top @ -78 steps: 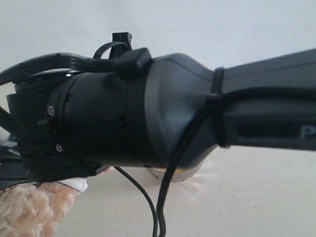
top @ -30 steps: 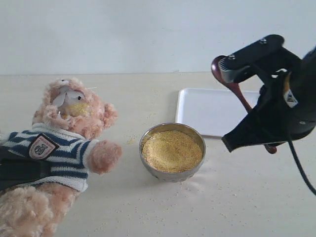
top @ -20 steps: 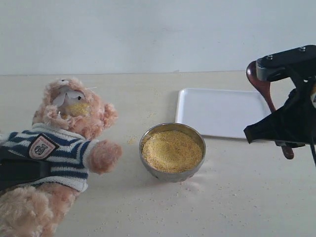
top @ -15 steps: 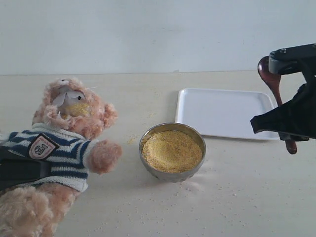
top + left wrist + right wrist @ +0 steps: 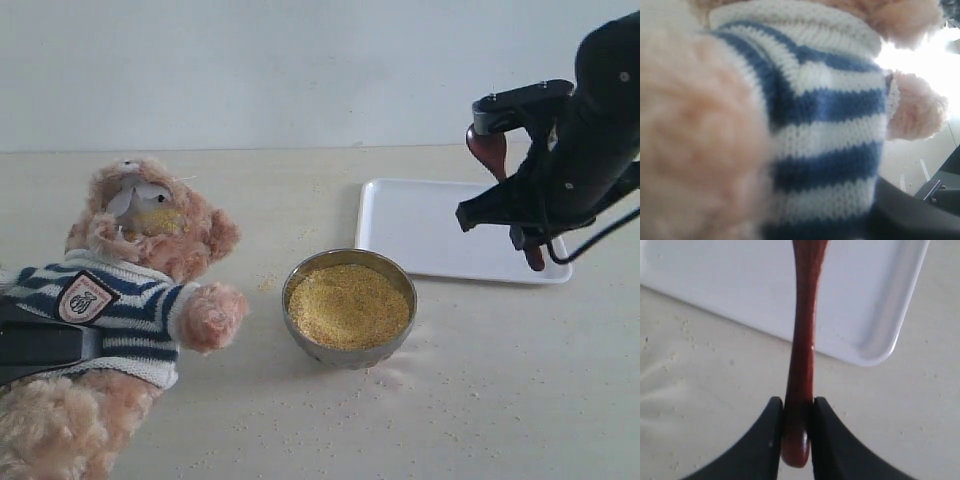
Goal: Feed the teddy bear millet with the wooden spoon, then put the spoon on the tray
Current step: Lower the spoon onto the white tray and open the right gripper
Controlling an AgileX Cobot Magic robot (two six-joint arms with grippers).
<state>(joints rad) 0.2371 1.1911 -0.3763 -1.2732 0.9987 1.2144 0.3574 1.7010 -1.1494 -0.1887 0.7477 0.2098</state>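
Observation:
The teddy bear is held up off the tabletop at the left, with millet grains on its muzzle. My left gripper is clamped on its striped torso; only one black finger shows beside the shirt. The millet fills the steel bowl in the middle. Over the right part of the white tray hangs the wooden spoon, tilted with its bowl end up. My right gripper is shut on the end of its handle, above the tray's corner.
The steel bowl stands just in front of the tray's near left corner. Stray grains are scattered on the tabletop around the bowl and beside the bear. A pale wall runs along the back.
My right arm, earlier close in front of the exterior camera, swung off right with the spoon, then came back left to hang over the tray. The bear and bowl stay put.

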